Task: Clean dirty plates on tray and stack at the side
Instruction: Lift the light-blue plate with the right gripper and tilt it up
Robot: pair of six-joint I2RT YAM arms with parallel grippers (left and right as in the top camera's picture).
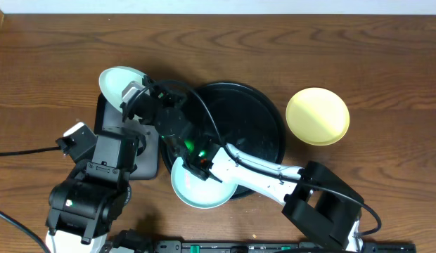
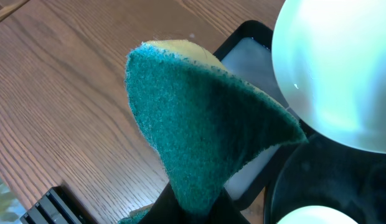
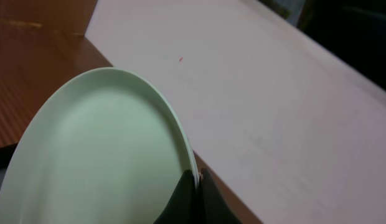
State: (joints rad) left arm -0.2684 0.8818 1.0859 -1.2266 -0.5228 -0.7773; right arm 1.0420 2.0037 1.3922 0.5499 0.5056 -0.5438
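Scrubbing step in hand, by judgement. Right gripper (image 1: 137, 90) pinched shut on rim of one mint plate (image 1: 118, 83); plate lifted and tilted above far end of small rectangular tray (image 1: 107, 119), left of round black tray (image 1: 257, 116). In right wrist view: jaws closed tight on plate edge, concave face turned toward camera, no smear discernible there.

Left gripper (image 2: 192, 210) clamped on green scouring sponge (image 2: 199, 124), yellowish backing along top edge. Sponge standing up from jaws, just beside held plate but apart from it, judging by left wrist view. Cannot pick out the sponge in overhead view; hidden among the arms.

Second mint plate (image 1: 197, 191) lying flat at near-left edge of round tray, partly under right arm. Fully on the tray or overhanging the rim: cannot tell. Pale yellow plate (image 1: 317, 116) flat on tabletop (image 1: 56, 49), right of round tray and just off it. Probable start of the stack.

Reckoned progress: one plate set aside, one in hand, one waiting.

Next move calls for bringing sponge face onto held plate's inner surface and wiping across it, with right grip firm against the push. Risk: thin rim pinch, plate apt to pivot or slip under pressure. After that, a carry across round tray to yellow plate.
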